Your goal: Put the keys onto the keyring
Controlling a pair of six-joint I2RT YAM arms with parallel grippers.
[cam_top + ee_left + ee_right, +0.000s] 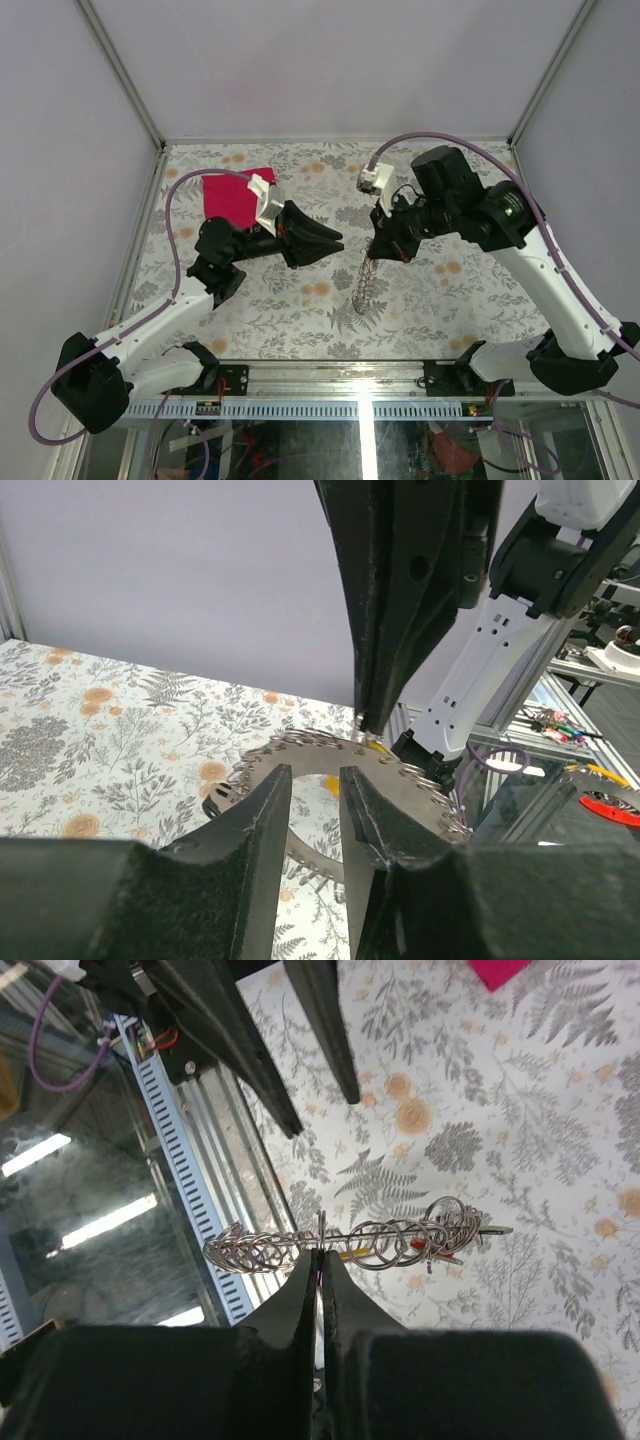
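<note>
Keyring (366, 282) clamped in my right jaws, long axis running near-far; left jaws spread, empty, just left of it, pointing at it.

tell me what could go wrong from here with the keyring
1. The right gripper pinches the keyring only at its fingertips, on thin wire. It may slip or swivel, and the keyring hangs above the table, so it would drop.
2. The left gripper is open right beside the keyring. Closing off-target could knock it loose, or catch the small loops crowding it rather than the keys.
</note>
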